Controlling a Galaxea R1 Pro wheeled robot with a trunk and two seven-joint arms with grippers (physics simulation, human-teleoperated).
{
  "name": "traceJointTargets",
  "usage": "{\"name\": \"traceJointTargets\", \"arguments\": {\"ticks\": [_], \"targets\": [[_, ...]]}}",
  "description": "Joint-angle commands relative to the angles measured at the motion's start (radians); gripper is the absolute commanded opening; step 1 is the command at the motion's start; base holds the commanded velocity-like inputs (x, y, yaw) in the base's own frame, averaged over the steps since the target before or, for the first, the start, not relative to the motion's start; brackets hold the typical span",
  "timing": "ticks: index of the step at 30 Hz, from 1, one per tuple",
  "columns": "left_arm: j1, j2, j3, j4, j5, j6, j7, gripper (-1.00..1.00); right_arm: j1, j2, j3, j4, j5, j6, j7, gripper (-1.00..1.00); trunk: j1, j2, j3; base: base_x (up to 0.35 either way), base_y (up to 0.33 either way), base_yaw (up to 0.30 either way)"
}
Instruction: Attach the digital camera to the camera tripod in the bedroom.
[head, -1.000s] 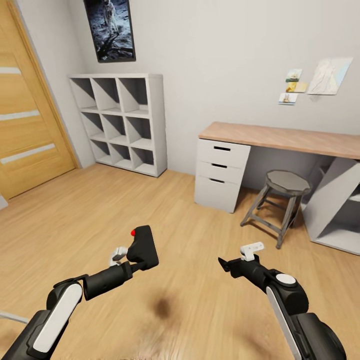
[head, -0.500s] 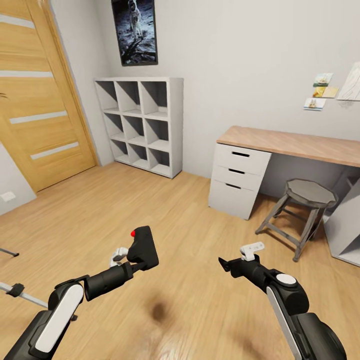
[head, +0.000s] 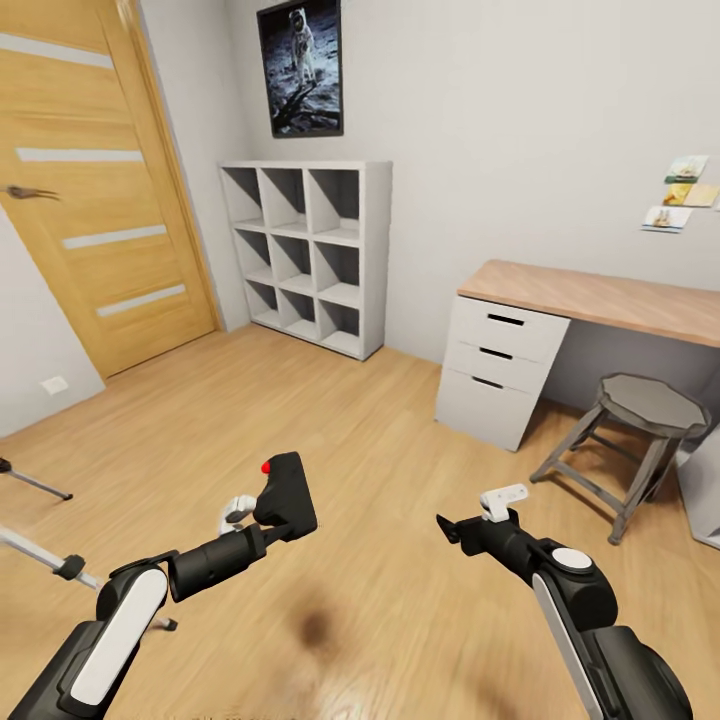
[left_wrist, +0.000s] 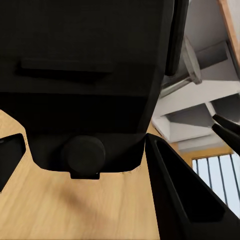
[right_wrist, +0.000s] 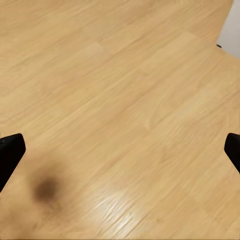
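Note:
The digital camera (head: 288, 494), matte black with a red button on top, hangs low over the wood floor with my left gripper (head: 272, 522) shut on it. Its dark body (left_wrist: 85, 75) sits close between the fingers (left_wrist: 186, 200) in the left wrist view. Silver legs of the camera tripod (head: 34, 551) with a black joint show at the far left edge; its head is out of view. My right gripper (head: 452, 526) hovers open and empty above bare floor, its fingertips (right_wrist: 10, 152) spread wide in the right wrist view.
A wooden door (head: 95, 190) with frosted strips stands at the left. A white cube shelf (head: 310, 250) sits under an astronaut poster (head: 302, 65). A desk with white drawers (head: 500, 365) and a grey stool (head: 640, 420) are at the right. Open floor lies ahead.
The whole view has swung left, so the door shows more and the desk has slid right. Tripod legs have come into sight at the left edge. Both arms hold the same pose.

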Motion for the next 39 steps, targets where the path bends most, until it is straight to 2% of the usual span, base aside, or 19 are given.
{"name": "traceJointTargets", "arguments": {"ticks": [1, 31, 39], "targets": [[-0.001, 0.0, 0.0, 0.0, -0.001, 0.003, -0.003, -1.0, 0.0, -0.001, 0.0, -0.001, 0.0, 0.005, 0.002, 1.0, -0.004, 0.007, 0.002, 0.0, 0.0, 0.268], [-0.001, 0.001, 0.0, 0.003, -0.001, 0.003, -0.002, -1.0, -0.001, -0.001, 0.0, 0.0, 0.0, 0.0, 0.004, 1.0, -0.119, 0.217, 0.096, 0.0, 0.0, 0.275], [-0.001, 0.001, 0.0, 0.004, -0.001, 0.003, -0.002, -1.0, -0.001, -0.002, -0.001, 0.006, 0.0, -0.004, 0.011, 1.0, -0.15, 0.273, 0.121, 0.0, 0.0, 0.097]]}}
